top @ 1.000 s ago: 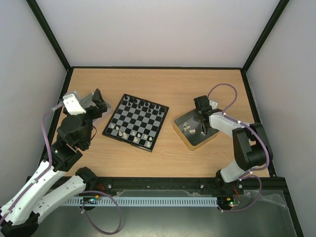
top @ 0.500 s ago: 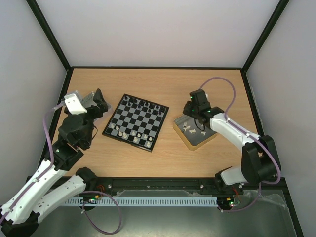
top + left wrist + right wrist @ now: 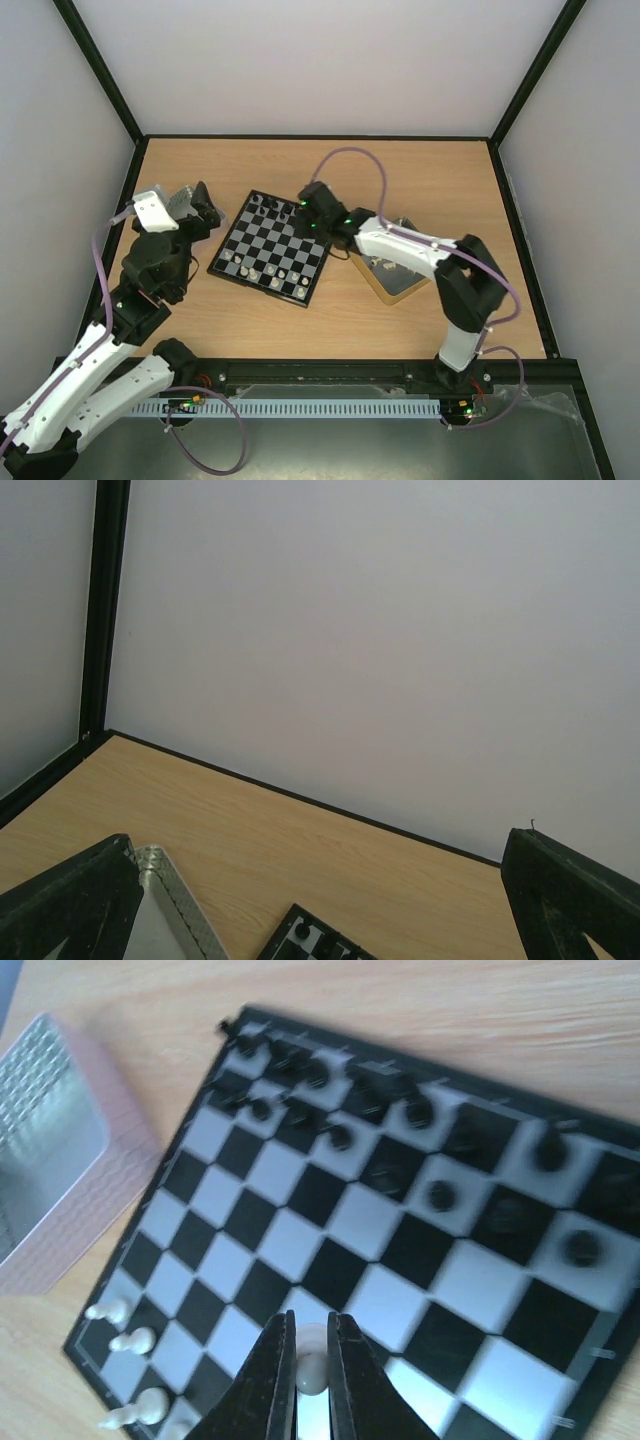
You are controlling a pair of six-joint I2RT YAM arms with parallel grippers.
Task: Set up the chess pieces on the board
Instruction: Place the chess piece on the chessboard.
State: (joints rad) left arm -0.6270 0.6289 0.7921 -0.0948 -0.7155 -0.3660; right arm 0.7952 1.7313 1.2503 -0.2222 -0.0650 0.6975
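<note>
The board (image 3: pixel 274 247) lies left of centre on the table and fills the right wrist view (image 3: pixel 380 1220). Black chess pieces (image 3: pixel 340 1138) stand on its far rows. White ones (image 3: pixel 130 1340) stand along the near edge. My right gripper (image 3: pixel 311 1325) hangs above the board's right part (image 3: pixel 308 208), shut on a small white piece (image 3: pixel 312 1372) pinched between its fingertips. My left gripper (image 3: pixel 200 205) sits left of the board over a silver tray, open. Its fingers (image 3: pixel 70 900) frame the white wall, bare table, the tray's edge and the board's corner (image 3: pixel 310 942).
A silver tray (image 3: pixel 190 215) stands left of the board, also seen as the tray (image 3: pixel 50 1160) and the tray (image 3: pixel 170 900) in the wrist views. A second tray (image 3: pixel 400 280) right of the board holds white pieces, partly under my right arm. Black frame posts and white walls surround the table.
My right arm swung left from the right-hand tray to above the board, carrying the white piece. The left arm has stayed put.
</note>
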